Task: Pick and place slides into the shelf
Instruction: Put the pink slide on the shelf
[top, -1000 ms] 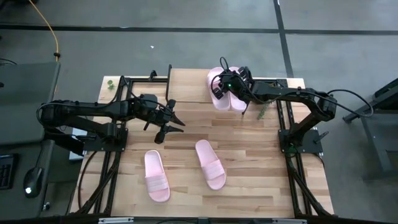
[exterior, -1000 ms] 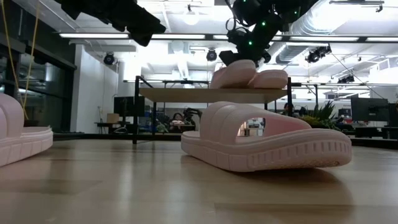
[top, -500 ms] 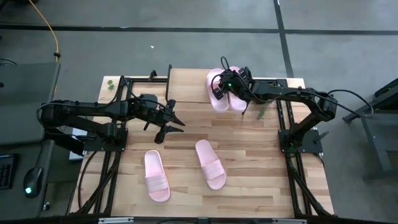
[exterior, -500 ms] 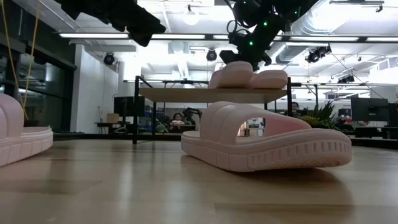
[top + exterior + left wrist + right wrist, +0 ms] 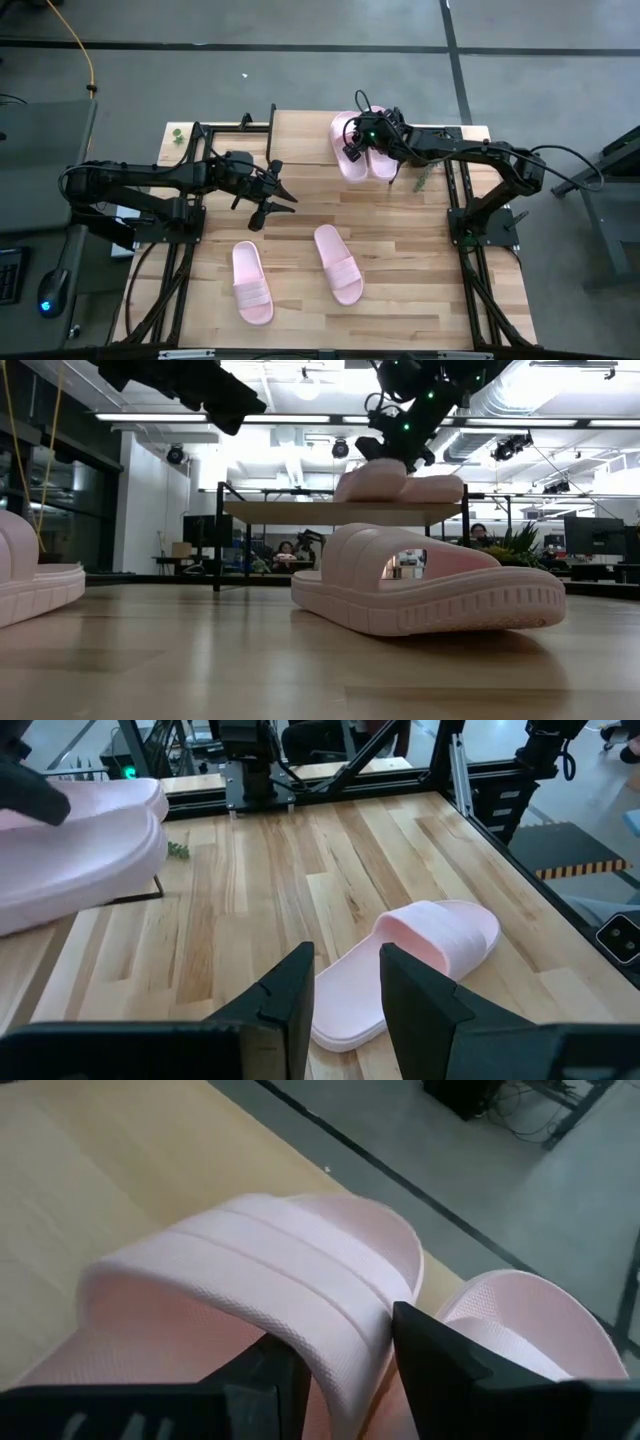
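Note:
Two pale pink slides lie soles down on the table, one (image 5: 252, 283) toward the near left and one (image 5: 338, 263) nearer the middle. Two more are on the shelf (image 5: 300, 140) at the far edge: a free one (image 5: 384, 152) and, to its left, one (image 5: 349, 152) that my right gripper (image 5: 357, 140) is shut on. In the low view these two slides (image 5: 400, 482) sit on the shelf's plank (image 5: 300, 512). My left gripper (image 5: 277, 200) hovers open above the table's left middle, touching nothing. The left wrist view shows it (image 5: 345, 1005) above a table slide (image 5: 410, 960). My right gripper (image 5: 345, 1375) pinches the wide ribbed strap (image 5: 345, 1335) of the left shelf slide at the strap's edge, with one finger (image 5: 265, 1380) on each side of it. It comes from above, slanting in from the table's right. The slide's sole (image 5: 365, 496) is level at the shelf top.
The shelf plank has free room to the left of the two slides (image 5: 290, 130). A small green sprig (image 5: 422, 180) lies on the table near the right arm. Black frame rails (image 5: 190, 200) run along both table sides. Bare tabletop (image 5: 400, 230) lies between the arms.
My right gripper, still shut on the strap, has carried its slide a little toward the table's near side along the shelf top. The slide now sits flatter next to its neighbour. The left arm has kept still.

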